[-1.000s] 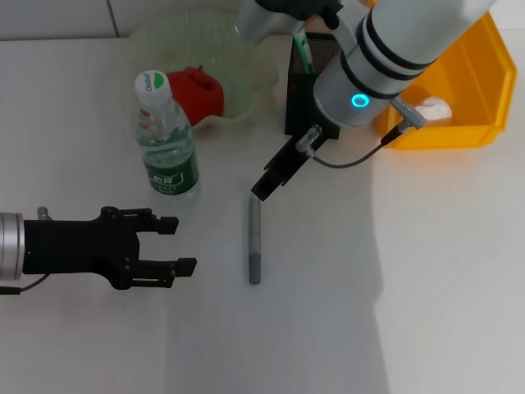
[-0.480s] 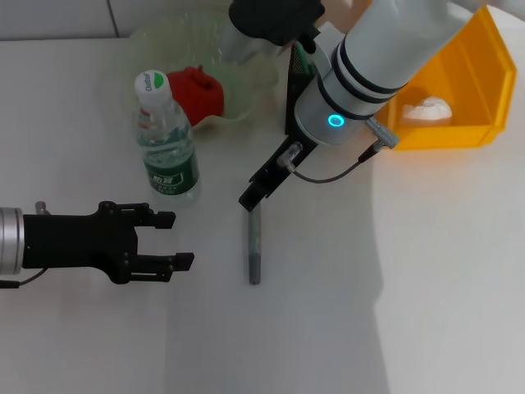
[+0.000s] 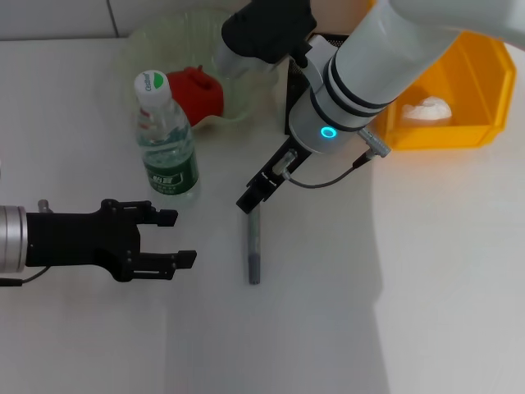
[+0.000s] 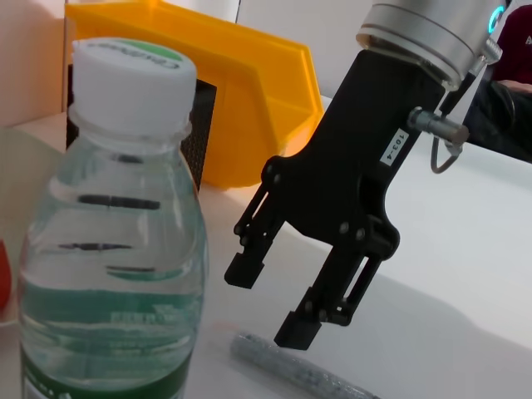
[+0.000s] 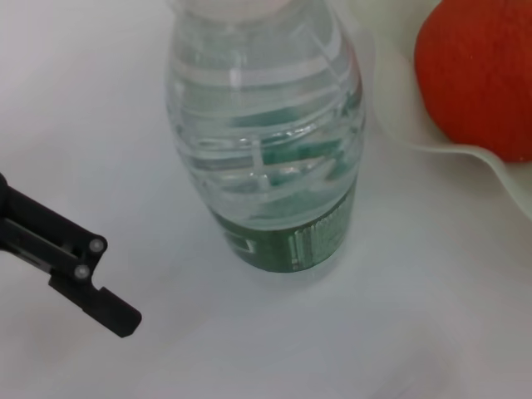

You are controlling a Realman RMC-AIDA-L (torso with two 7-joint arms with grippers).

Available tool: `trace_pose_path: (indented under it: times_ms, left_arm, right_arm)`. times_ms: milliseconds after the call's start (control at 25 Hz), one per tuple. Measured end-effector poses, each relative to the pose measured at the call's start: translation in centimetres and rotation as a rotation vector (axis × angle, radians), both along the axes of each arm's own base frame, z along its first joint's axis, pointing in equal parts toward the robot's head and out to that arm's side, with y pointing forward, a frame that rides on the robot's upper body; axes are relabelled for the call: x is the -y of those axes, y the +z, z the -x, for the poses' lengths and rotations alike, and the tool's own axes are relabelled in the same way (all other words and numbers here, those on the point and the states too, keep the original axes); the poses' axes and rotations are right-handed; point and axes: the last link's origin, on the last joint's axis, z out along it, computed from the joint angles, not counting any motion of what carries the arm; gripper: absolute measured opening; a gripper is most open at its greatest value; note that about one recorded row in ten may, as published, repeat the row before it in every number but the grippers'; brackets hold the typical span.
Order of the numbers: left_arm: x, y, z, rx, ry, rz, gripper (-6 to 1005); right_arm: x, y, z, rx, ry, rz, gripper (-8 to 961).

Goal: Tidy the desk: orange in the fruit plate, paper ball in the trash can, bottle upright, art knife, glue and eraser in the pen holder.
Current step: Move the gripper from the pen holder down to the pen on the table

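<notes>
A grey art knife (image 3: 254, 246) lies flat on the white table, also seen in the left wrist view (image 4: 299, 374). My right gripper (image 3: 253, 199) hangs open just over its far end, nothing between the fingers (image 4: 295, 331). The bottle (image 3: 164, 139) stands upright beside the fruit plate (image 3: 246, 111), which holds the orange (image 3: 197, 92). The paper ball (image 3: 426, 108) rests in the yellow trash can (image 3: 472, 90). My right arm covers most of the black pen holder (image 3: 292, 103). Glue and eraser are out of view. My left gripper (image 3: 179, 240) is open, near the bottle's front.
In the right wrist view the bottle (image 5: 266, 158) fills the middle, with the orange (image 5: 478, 75) behind it and a left finger (image 5: 79, 270) at the side. White table stretches toward the front and right.
My right arm has swung left and lowered, bringing its gripper over the knife's far end. The left gripper has hardly moved.
</notes>
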Motion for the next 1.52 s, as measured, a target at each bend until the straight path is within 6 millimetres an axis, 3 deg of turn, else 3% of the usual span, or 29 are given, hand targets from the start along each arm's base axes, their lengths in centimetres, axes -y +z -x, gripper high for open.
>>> trace_pose_path:
  times_ms: [80, 280, 1080, 1240, 1520]
  left_arm:
    - [-0.1, 0.0, -0.1, -0.001, -0.003, -0.002, 770]
    - [-0.1, -0.1, -0.2, -0.001, -0.005, -0.004, 770]
    - [-0.3, -0.2, -0.4, 0.002, -0.006, -0.004, 770]
    - [-0.3, -0.2, -0.4, 0.002, -0.006, -0.004, 770]
    - [-0.3, -0.4, -0.6, 0.005, -0.011, -0.004, 770]
  right_arm:
    - [0.0, -0.2, -0.2, 0.001, 0.005, -0.01, 616]
    - [0.0, -0.4, -0.5, -0.015, 0.003, -0.026, 741]
    - [0.2, -1.4, -1.5, -0.033, 0.004, -0.052, 753]
    - [0.2, -1.4, -1.5, -0.034, 0.003, -0.052, 716]
    - [0.1, -1.4, -1.6, -0.032, 0.003, -0.054, 493]
